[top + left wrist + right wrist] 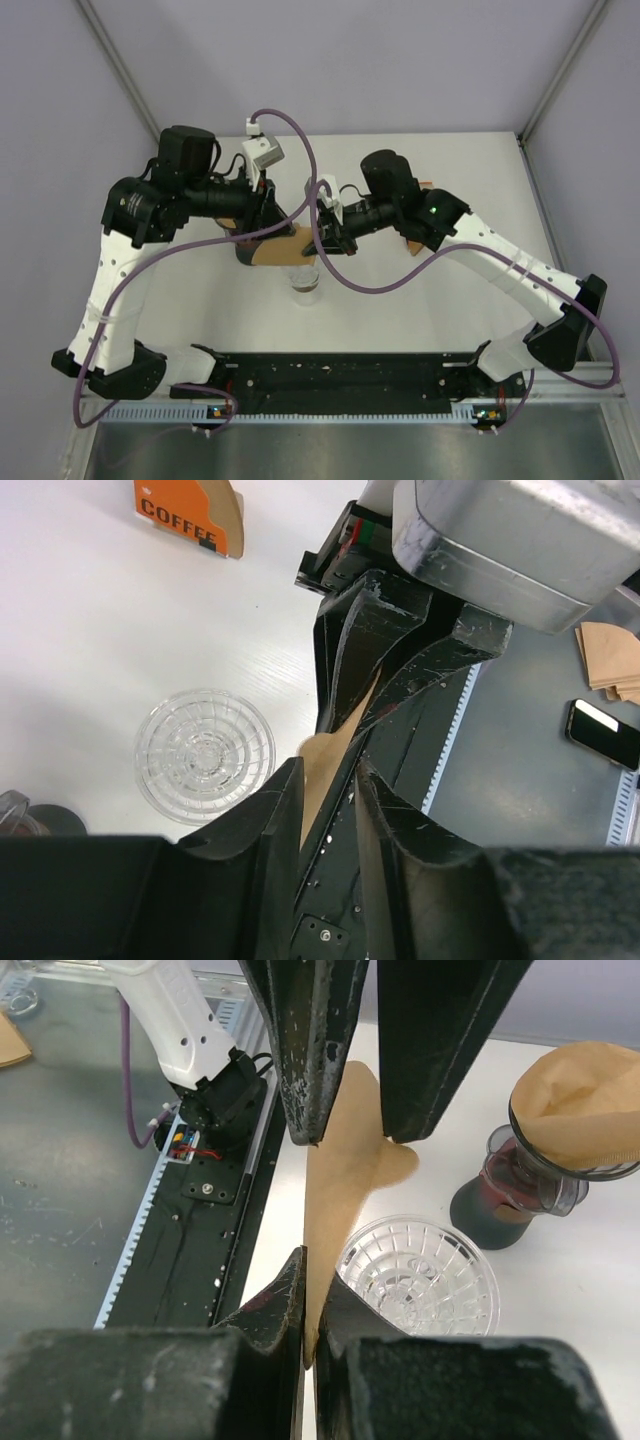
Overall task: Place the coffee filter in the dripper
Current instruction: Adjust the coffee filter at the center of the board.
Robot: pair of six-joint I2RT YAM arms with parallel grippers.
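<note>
On the white table (420, 320) the two arms meet at the middle, and the job is only partly done as far as can be judged: the filter is lifted and carried, but not yet seated. The left gripper (328, 775) has its jaws standing a little apart, with the paper's edge in the gap and seemingly against one finger. The right gripper (312, 1270) has its jaws pressed together on the opposite edge of the paper. Off to one side stands a dark glass carafe (515, 1195) whose cone on top is already lined with paper, so it does not look like the target. The round, ribbed, clear glass dripper (420, 1275) sits upright on the table, mouth up and bare inside. What is left, then, is to open the paper and lower it in. The flat, folded brown paper coffee filter (345, 1160) hangs above the table between the two grippers, just beside the dripper and not touching it. It is held on edge, faces roughly upright, with its long axis running from one gripper to the other, across the table from left to right. It looks broader toward the left gripper, but I cannot tell which end is its mouth.
</note>
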